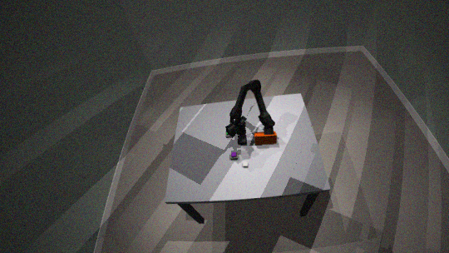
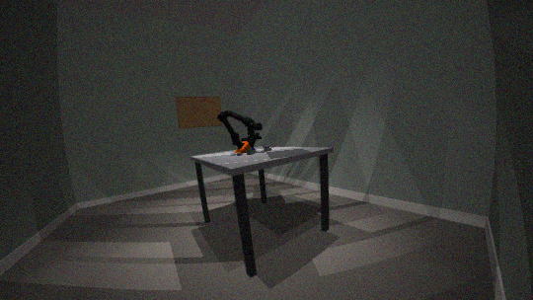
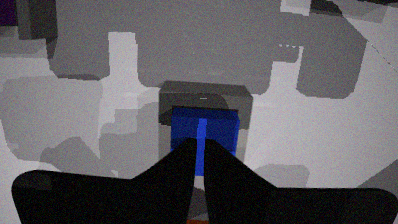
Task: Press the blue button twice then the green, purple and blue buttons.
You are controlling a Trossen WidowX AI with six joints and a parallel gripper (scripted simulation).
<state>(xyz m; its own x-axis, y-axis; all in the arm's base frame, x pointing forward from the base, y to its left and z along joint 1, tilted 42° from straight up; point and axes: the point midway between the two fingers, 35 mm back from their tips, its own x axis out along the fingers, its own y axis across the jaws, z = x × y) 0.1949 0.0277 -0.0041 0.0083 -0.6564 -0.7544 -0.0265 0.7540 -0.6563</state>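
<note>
The table stood on dark legs in a dim room, its grey top crossed by bands of light and shadow, with wide stretches of bare surface toward its 6 o'clock and 9 o'clock edges in the top view. One black arm arched up from an orange base set a little toward 2 o'clock of the table's middle, well inside every edge, and bent back down toward 9 o'clock of that base. On the wall behind the table, in the exterior view, hung one orange panel. Three small things showed on the top near the arm: one purple button at 7 o'clock of the base, one small white block just beyond it toward 5 o'clock, apart from it, and a green speck at the arm's 9 o'clock side, too small to name with certainty. In the wrist view one blue button sat in its grey housing, straight ahead at 12 o'clock of the gripper. The two black fingers were drawn nearly together, holding nothing, with only a thin strip of blue showing between them; their tips overlapped the button's near edge, though whether they touched it could not be told.
</note>
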